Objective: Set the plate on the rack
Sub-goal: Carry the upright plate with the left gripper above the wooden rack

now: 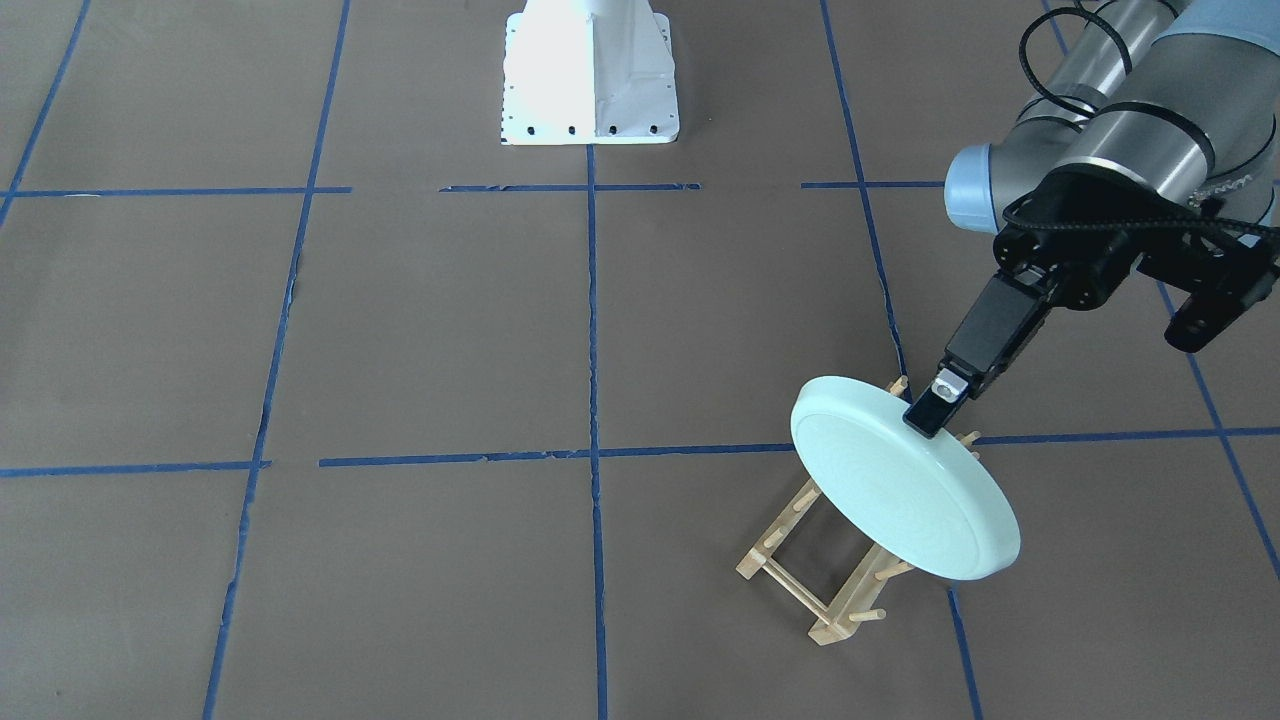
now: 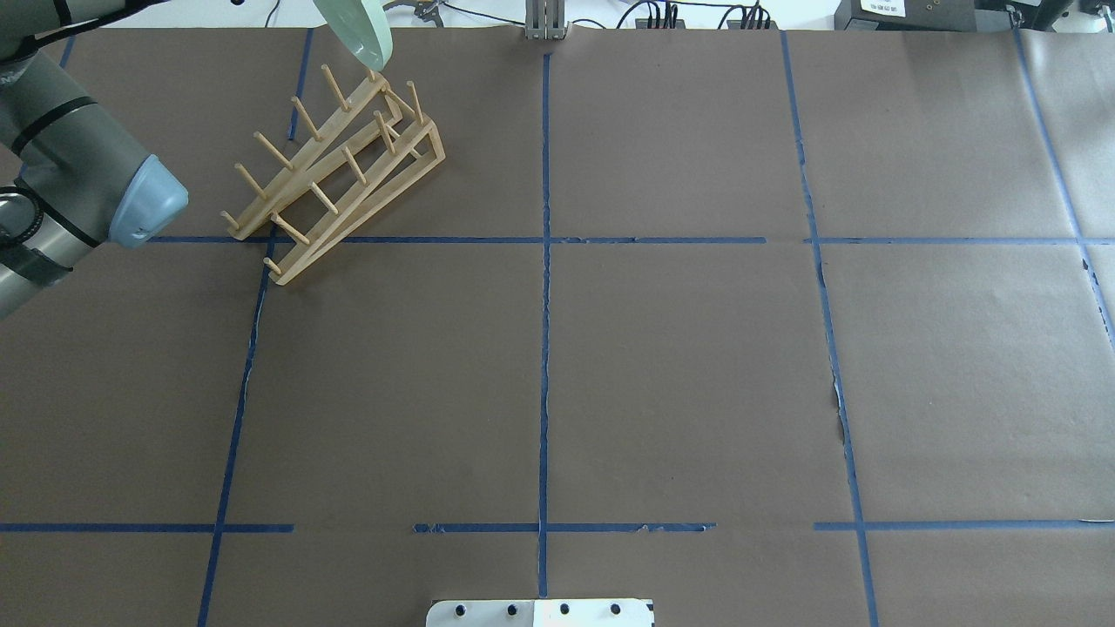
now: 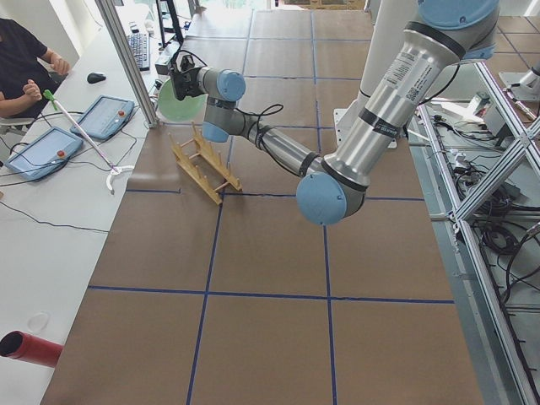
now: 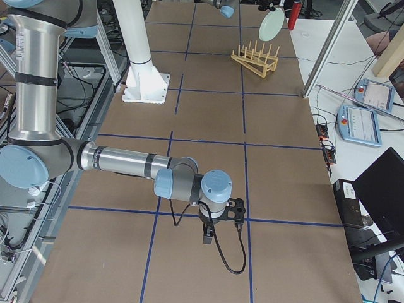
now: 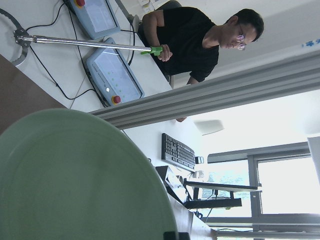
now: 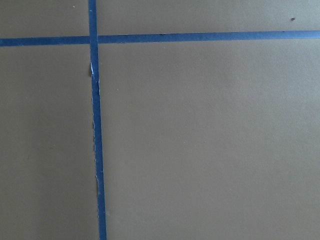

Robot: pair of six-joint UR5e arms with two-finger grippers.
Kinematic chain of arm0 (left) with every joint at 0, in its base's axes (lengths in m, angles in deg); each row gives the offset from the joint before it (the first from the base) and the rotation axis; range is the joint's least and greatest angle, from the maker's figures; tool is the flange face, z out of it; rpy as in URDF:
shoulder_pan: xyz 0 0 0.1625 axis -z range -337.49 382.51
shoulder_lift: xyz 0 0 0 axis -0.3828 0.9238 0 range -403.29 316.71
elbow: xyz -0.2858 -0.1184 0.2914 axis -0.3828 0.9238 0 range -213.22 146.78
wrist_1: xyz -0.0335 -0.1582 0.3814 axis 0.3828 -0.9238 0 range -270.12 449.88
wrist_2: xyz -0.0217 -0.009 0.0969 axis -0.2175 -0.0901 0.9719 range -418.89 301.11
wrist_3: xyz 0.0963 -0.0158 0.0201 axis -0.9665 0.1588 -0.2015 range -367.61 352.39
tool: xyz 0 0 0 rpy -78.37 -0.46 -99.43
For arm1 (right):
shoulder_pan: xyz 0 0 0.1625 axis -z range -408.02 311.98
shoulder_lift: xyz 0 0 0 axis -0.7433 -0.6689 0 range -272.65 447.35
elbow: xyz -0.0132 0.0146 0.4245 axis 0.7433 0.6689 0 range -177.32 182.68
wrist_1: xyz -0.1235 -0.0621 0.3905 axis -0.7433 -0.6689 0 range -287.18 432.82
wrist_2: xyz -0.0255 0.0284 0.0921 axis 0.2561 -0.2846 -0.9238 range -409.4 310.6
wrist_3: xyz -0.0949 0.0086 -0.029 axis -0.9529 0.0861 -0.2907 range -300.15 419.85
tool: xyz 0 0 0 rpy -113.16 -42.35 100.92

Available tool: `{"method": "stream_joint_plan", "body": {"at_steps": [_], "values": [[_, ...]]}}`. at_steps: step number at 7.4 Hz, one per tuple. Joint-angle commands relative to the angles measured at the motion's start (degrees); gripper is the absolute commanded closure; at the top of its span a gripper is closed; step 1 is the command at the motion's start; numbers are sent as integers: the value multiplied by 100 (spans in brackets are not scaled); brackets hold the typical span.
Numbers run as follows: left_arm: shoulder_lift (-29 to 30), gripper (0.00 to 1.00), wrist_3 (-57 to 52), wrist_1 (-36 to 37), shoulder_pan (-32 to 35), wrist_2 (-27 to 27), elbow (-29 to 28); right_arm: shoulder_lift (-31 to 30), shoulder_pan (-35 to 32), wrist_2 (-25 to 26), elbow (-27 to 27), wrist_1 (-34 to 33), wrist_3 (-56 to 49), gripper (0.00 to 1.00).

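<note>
The pale mint-green plate (image 1: 905,480) is held tilted in the air over the far end of the light wooden rack (image 1: 790,565). My left gripper (image 1: 927,413) is shut on the plate's upper rim. The plate's lower edge hangs above the pegs, and I cannot tell if it touches them. In the overhead view the plate (image 2: 359,33) sits at the top edge beyond the rack (image 2: 335,165). The left wrist view is half filled by the plate (image 5: 75,180). My right gripper (image 4: 221,222) hangs low over bare table far from the rack, and I cannot tell if it is open.
The white robot base (image 1: 590,80) stands at the table's middle edge. An operator (image 5: 200,40) sits beyond the table's end holding a pole, beside two tablets (image 3: 34,152). A metal post (image 3: 126,59) rises close to the rack. Blue tape lines cross the brown table.
</note>
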Motion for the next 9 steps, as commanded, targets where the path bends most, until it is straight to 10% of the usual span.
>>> {"method": "stream_joint_plan", "body": {"at_steps": [1, 9], "values": [[-14, 100, 28, -440, -241, 911, -216, 3, 0, 0, -3, 0, 0, 0], [-278, 100, -24, -539, -743, 1382, -357, 3, 0, 0, -3, 0, 0, 0]]}}
